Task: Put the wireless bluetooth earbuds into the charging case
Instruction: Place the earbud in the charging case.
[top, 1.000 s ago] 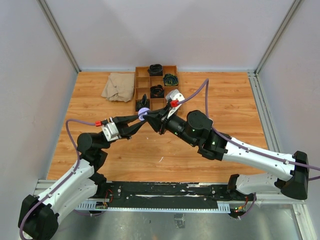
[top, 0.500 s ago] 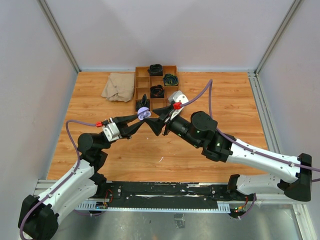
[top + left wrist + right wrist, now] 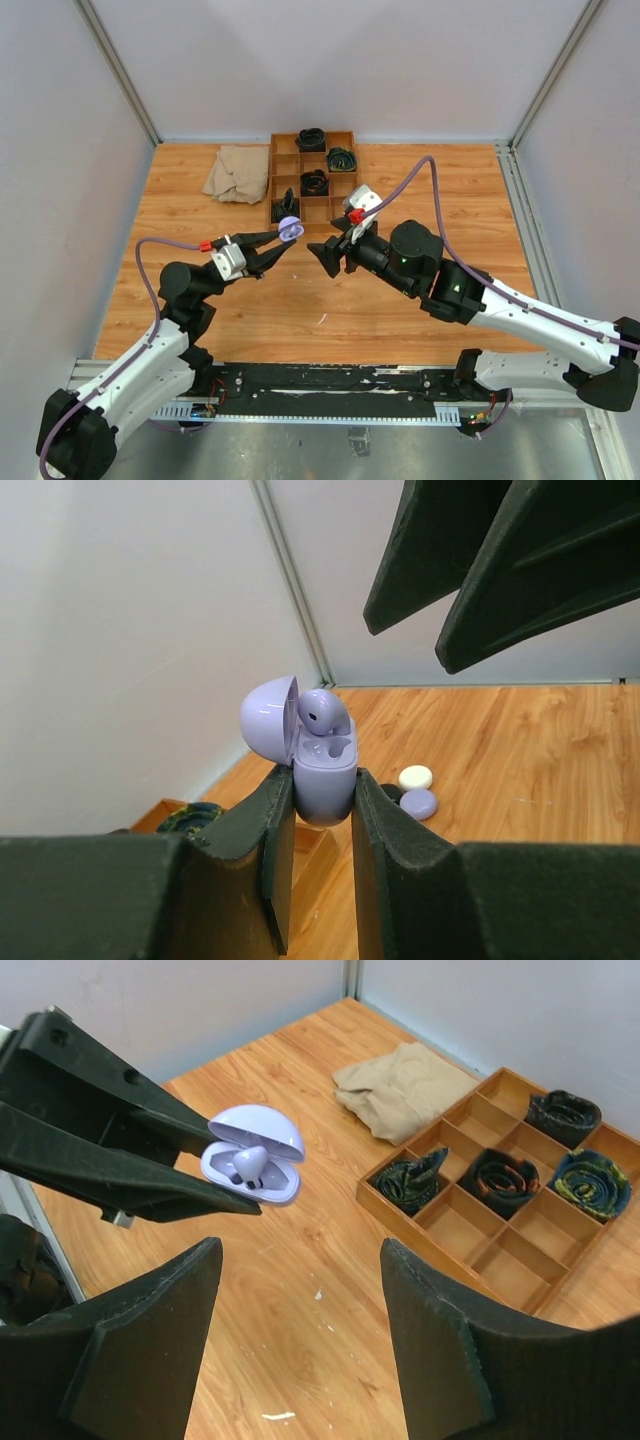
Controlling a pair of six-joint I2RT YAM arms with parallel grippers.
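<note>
My left gripper [image 3: 322,777] is shut on the lilac charging case [image 3: 325,775] and holds it above the table with the lid [image 3: 268,720] open. One lilac earbud [image 3: 322,712] stands in the case's far socket and sticks up out of it; the near socket shows empty. From the right wrist, the case [image 3: 262,1176] and the earbud [image 3: 248,1165] sit between the left fingers [image 3: 110,1160]. My right gripper [image 3: 325,255] hangs open a little to the right of the case [image 3: 289,228], holding nothing. Its jaws [image 3: 300,1260] stand partly open.
A wooden divided tray [image 3: 296,185] with rolled dark belts sits at the back, and a beige cloth [image 3: 237,173] lies to its left. Small round white [image 3: 415,777] and lilac [image 3: 418,803] pucks lie on the table beyond the case.
My right gripper has opened and drawn back to the right, away from the case. The lilac earbud stays in the case. The left gripper has kept its grip.
</note>
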